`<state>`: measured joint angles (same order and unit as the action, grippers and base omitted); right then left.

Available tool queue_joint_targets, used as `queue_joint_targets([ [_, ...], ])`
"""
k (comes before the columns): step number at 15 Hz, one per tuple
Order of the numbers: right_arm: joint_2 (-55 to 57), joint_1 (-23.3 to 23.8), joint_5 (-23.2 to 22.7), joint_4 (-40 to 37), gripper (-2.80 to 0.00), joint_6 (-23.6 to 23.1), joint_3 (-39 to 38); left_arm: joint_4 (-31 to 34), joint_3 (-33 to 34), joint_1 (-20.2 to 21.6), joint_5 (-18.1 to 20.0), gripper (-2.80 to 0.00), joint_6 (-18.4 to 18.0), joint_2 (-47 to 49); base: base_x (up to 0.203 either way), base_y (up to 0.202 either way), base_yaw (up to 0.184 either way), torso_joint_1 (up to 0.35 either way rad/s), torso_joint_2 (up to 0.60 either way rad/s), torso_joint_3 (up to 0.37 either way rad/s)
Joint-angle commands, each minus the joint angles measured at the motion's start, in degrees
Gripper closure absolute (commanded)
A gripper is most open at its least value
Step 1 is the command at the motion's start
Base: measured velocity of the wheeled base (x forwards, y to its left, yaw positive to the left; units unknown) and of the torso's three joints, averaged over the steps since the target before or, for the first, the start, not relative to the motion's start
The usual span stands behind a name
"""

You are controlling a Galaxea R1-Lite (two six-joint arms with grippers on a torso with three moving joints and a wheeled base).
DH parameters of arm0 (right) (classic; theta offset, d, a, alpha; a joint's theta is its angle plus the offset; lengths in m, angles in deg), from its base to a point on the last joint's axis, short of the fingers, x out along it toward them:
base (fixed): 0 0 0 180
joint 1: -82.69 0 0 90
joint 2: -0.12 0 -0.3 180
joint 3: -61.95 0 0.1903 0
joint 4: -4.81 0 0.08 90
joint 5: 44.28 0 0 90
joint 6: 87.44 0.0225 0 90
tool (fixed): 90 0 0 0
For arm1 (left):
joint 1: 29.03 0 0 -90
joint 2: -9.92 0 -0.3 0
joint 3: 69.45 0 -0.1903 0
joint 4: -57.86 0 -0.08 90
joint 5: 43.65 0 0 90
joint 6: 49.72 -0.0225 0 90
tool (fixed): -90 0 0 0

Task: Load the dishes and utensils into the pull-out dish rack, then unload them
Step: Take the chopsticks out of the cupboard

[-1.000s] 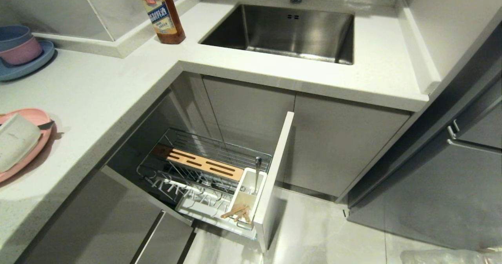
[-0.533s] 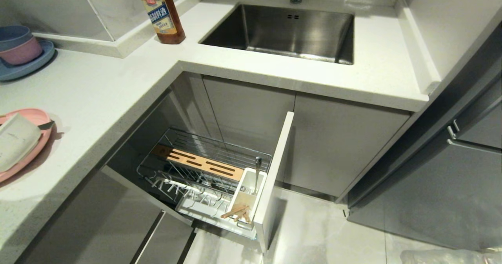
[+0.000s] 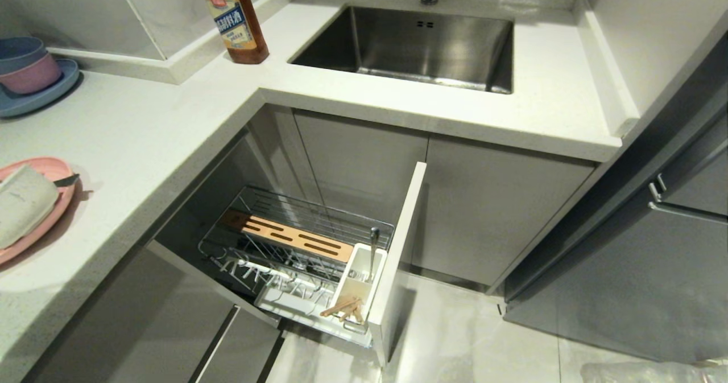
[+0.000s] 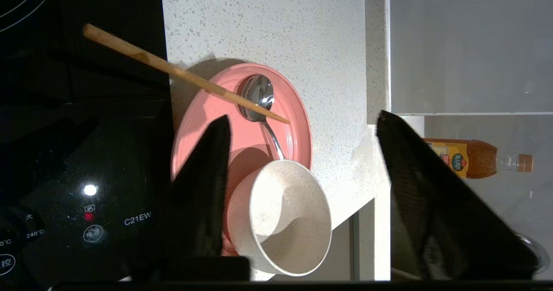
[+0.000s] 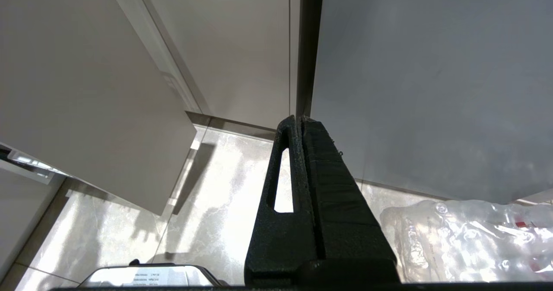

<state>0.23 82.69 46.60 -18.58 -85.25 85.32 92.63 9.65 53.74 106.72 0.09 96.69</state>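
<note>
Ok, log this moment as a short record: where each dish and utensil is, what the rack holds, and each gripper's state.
plate: pink plate flat on the countertop
bowl: cream bowl tipped on the plate's edge, by the counter edge
spoon on plate: metal spoon, handle running under the bowl
chopstick: one chopstick across the plate rim and spoon
rack: pull-out dish rack open, no dishes in it
utensil cup: white cup holds another spoon and wooden sticks
left gripper: open above the bowl, holding nothing
right gripper: shut, parked near the floor
</note>
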Motion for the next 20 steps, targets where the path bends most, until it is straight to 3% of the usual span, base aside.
queue_joint_targets([
  [1,-0.02,0.0,0.08,-0.05,0.0,0.0,-0.1,0.03,0.01,0.02,0.36,-2.8,0.29,-0.02,0.0,0.0,0.0,0.0,0.0,0.0],
  [7,-0.02,0.0,0.0,0.02,0.0,0.0,-0.09,0.18,-4.46,-0.54,-0.27,-2.8,0.21,-2.14,0.0,0.0,0.0,0.0,0.0,0.0],
  [8,-0.02,0.0,0.01,0.02,0.0,0.0,-0.15,0.01,-5.12,-1.58,-0.9,0.0,0.14,-3.53,0.0,0.0,0.0,0.0,0.0,0.0],
  [12,-0.02,0.0,0.0,-0.01,0.0,0.0,-0.12,0.04,-8.03,-9.92,-4.78,0.0,0.15,-7.97,0.0,0.0,0.0,0.0,0.0,0.0],
  [14,-0.02,0.0,0.0,-0.01,0.0,0.0,-0.18,0.24,-8.8,-15.84,-8.9,0.0,-1.11,-9.72,0.0,0.0,0.0,0.0,0.0,0.0],
  [17,-0.02,0.0,0.0,-0.06,0.0,0.0,-0.18,3.19,-9.07,-29.25,-17.72,0.0,-7.25,-12.49,0.0,0.0,0.0,0.0,0.0,0.0],
  [20,-0.02,0.0,0.0,-0.01,0.0,0.0,-0.11,11.11,-9.44,-47.41,-28.62,0.0,-15.57,-15.03,0.0,0.0,0.0,0.0,0.0,0.0],
])
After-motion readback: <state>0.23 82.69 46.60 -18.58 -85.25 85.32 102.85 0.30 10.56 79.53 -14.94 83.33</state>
